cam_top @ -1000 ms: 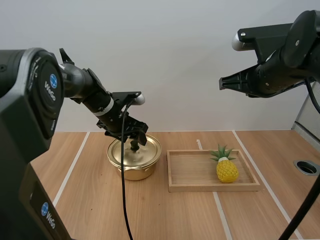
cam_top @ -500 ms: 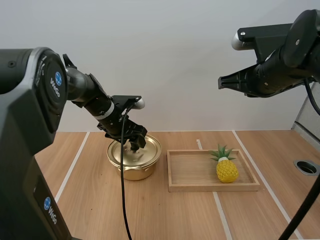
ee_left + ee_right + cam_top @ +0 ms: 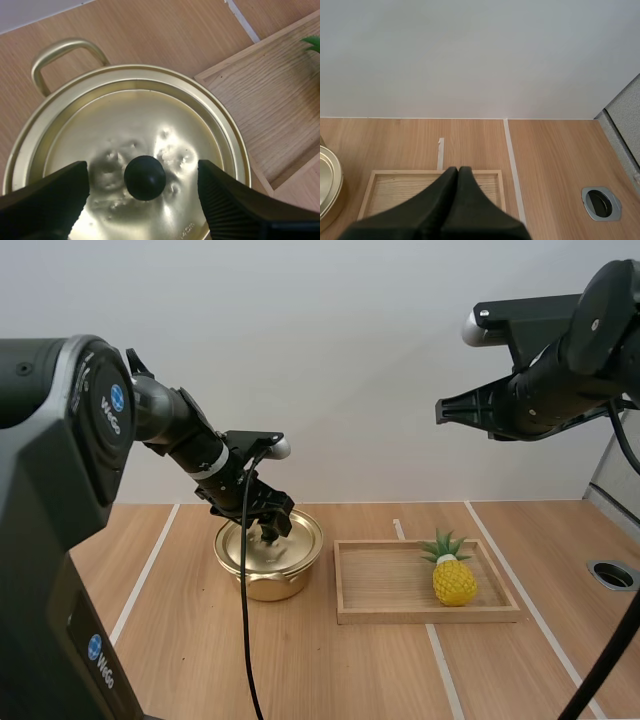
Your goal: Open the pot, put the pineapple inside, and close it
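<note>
A gold pot [image 3: 268, 565] stands on the table with its lid [image 3: 135, 135] on, a black knob [image 3: 144, 177] at the lid's middle. My left gripper [image 3: 268, 530] is low over the lid and open, one finger on each side of the knob, neither touching it in the left wrist view [image 3: 144, 187]. A yellow pineapple [image 3: 453, 575] with green leaves lies in the wooden tray [image 3: 400, 612] to the right of the pot. My right gripper [image 3: 440, 410] hangs high above the tray, and its fingers lie together as one dark wedge [image 3: 454, 172].
The tray's far part [image 3: 395, 187] shows bare under my right gripper, with the pot's rim [image 3: 327, 180] beside it. A round metal grommet [image 3: 612, 574] sits in the table at the far right. White tape lines cross the wooden tabletop.
My left gripper has dropped only very slightly over the lid, and its fingers flank the knob. My right arm has barely shifted.
</note>
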